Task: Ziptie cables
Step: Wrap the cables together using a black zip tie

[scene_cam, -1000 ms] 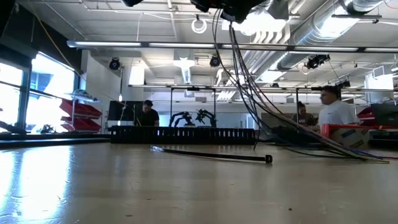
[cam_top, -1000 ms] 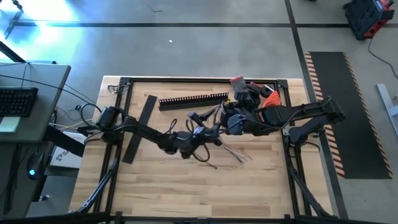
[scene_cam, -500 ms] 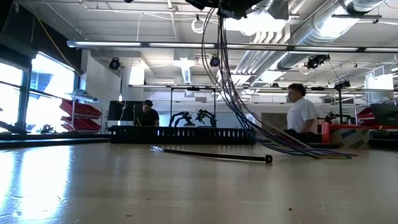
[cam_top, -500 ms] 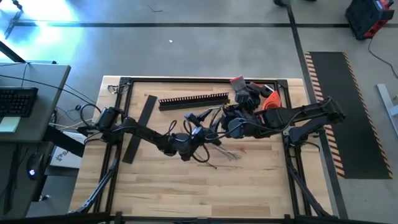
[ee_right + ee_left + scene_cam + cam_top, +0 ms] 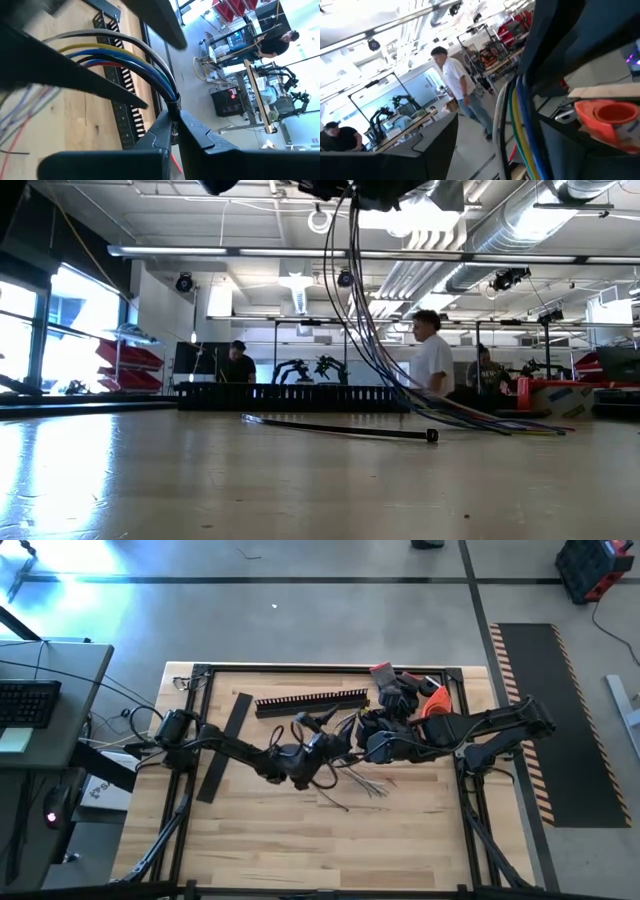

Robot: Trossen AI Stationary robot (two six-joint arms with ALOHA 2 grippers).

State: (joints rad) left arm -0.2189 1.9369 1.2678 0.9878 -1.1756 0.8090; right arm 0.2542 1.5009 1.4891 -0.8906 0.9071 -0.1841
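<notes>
1. The cables [image 5: 375, 330] hang as one gathered bundle above mid-table, their loose ends trailing onto the wood.
2. The right gripper [image 5: 175, 120] is clamped tight on the bundle.
3. The left gripper [image 5: 318, 723], fingers spread wide, is at the bundle beside it; I cannot tell if it holds anything.
4. A ziptie [image 5: 340, 428] lies flat on the table (not yet applied, I judge), so tying remains.

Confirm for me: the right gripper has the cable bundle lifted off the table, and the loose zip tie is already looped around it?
Not looped. The right gripper does hold the cables up, but the low view shows the zip tie lying flat on the table.
</notes>
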